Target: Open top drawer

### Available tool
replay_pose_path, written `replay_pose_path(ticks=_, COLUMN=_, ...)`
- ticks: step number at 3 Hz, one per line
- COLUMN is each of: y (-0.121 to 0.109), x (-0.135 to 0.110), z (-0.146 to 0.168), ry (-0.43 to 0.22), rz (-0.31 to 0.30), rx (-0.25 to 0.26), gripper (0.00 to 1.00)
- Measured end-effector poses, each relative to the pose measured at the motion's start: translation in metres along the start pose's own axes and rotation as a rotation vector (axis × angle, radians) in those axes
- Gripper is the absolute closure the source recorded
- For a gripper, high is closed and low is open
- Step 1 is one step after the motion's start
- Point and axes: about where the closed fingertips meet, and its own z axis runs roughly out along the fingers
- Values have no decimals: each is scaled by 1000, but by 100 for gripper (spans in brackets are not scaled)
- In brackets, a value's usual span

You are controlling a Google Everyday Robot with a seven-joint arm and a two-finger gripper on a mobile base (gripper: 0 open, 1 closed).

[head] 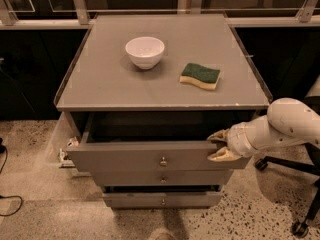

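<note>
The top drawer [125,160] is pulled partly out of the grey cabinet. It shows a dark shallow interior and a small round knob [163,161] at the centre of its front. My gripper [218,145] is at the right end of the drawer front. Its two tan fingers are spread, one [217,135] over the front's top edge and one [220,156] in front of the panel. My white arm [280,126] reaches in from the right.
Two narrower drawers [162,199] sit below. A white bowl [144,51] and a green-and-yellow sponge [200,76] lie on the cabinet top [100,89]. An office chair base [300,184] stands at the right, and a cable [10,204] lies on the floor at the left.
</note>
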Motion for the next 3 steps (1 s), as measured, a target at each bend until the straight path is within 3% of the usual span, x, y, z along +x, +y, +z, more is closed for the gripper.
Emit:
replay_pose_path(ticks=1, y=11, x=0, z=-2, ry=0, rz=10, rx=-13, gripper=87)
replay_pose_path(ticks=2, y=10, x=-1, z=-4, ry=0, rz=10, rx=-13, gripper=100)
replay_pose_path(ticks=3, y=21, x=-2, z=-7, ry=1, rz=20, rx=-21, gripper=100)
